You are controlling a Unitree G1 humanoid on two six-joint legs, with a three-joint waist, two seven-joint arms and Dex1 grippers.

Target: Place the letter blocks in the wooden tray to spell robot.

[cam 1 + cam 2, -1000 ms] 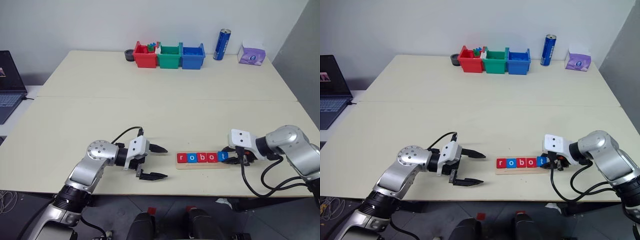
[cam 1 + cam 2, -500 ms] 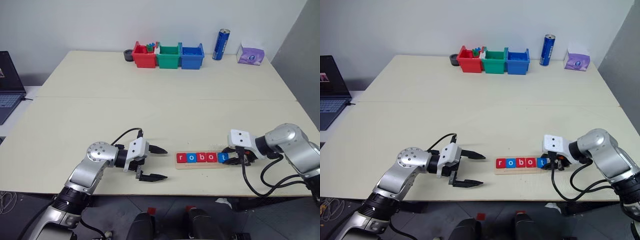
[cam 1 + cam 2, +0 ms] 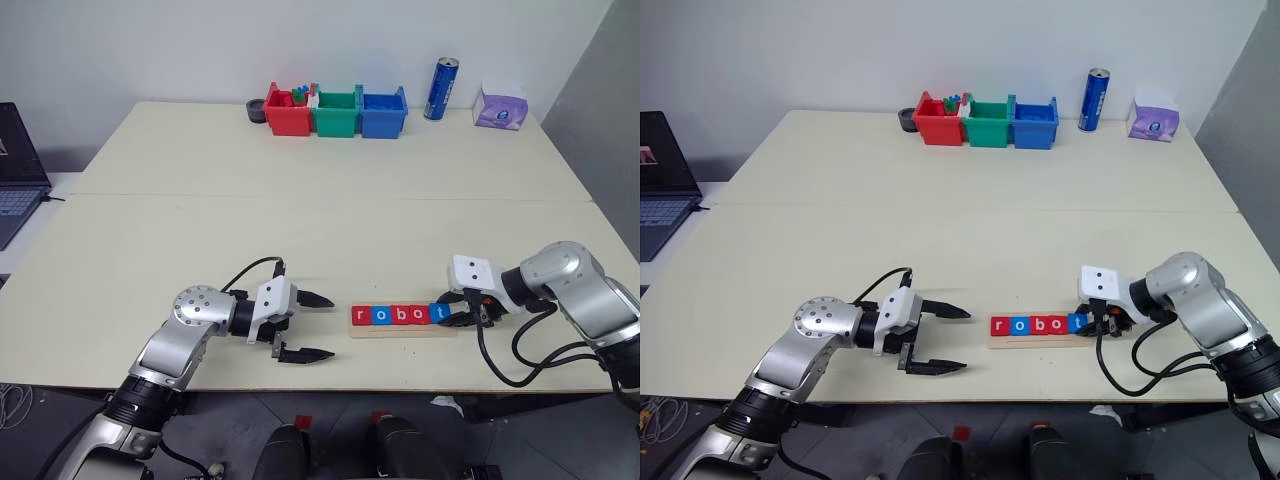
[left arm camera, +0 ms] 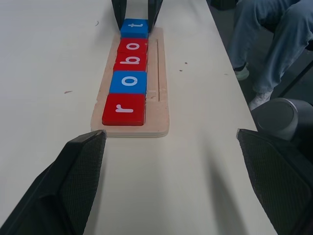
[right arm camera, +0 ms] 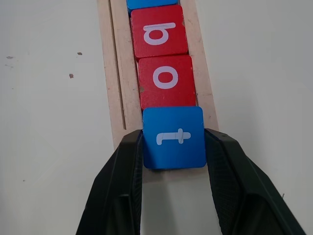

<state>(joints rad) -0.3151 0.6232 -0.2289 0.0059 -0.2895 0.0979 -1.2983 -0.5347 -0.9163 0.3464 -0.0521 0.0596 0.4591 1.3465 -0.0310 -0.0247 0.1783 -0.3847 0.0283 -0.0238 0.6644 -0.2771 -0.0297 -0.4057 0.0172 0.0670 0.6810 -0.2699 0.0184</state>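
Five letter blocks lie in a row in the wooden tray (image 3: 402, 331) near the table's front edge, reading r (image 4: 124, 108), o (image 4: 129, 81), b (image 4: 130, 60), o (image 4: 133, 46), t (image 5: 174, 136). My right gripper (image 5: 173, 138) is at the tray's right end, shut on the blue t block, one finger touching each side. The t block sits against the red o (image 5: 167, 80). My left gripper (image 3: 325, 325) hovers open just left of the tray, its fingers pointing toward the r block, holding nothing.
Red (image 3: 288, 110), green (image 3: 337, 112) and blue (image 3: 384, 112) bins stand at the table's far edge, with a blue can (image 3: 443, 88) and a purple tissue pack (image 3: 502, 108) to their right. A laptop (image 3: 15, 170) sits off the left side. A seated person's legs (image 4: 264, 39) are beyond the table's front edge.
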